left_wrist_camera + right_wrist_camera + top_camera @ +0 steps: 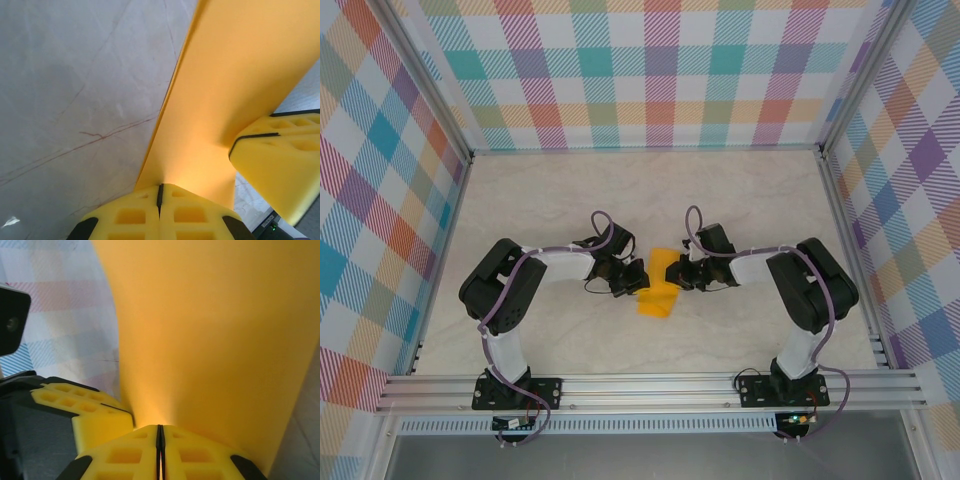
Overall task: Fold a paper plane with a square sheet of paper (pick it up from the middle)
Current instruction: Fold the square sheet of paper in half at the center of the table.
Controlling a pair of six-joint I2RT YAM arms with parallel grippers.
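The orange-yellow sheet of paper (pixel 656 300) lies between my two grippers on the middle of the table, looking narrow from above. My left gripper (pixel 638 279) is shut on its left edge. In the left wrist view the paper (pixel 235 75) rises out of the closed pads (pixel 180 210), with the other gripper's yellow finger (pixel 280 165) pressed to it at the right. My right gripper (pixel 679 272) is slightly open at the opposite edge. Seen from the right wrist, the paper (pixel 215 330) stretches upward from the gripper (pixel 160 428), and the left gripper's finger (pixel 95 412) sits at the lower left.
A pale marble-patterned tabletop (pixel 550 200) lies under the arms. Checked cloth walls (pixel 660 70) on an aluminium frame close off the back and both sides. A metal rail (pixel 650 385) runs along the near edge, where both arm bases are bolted.
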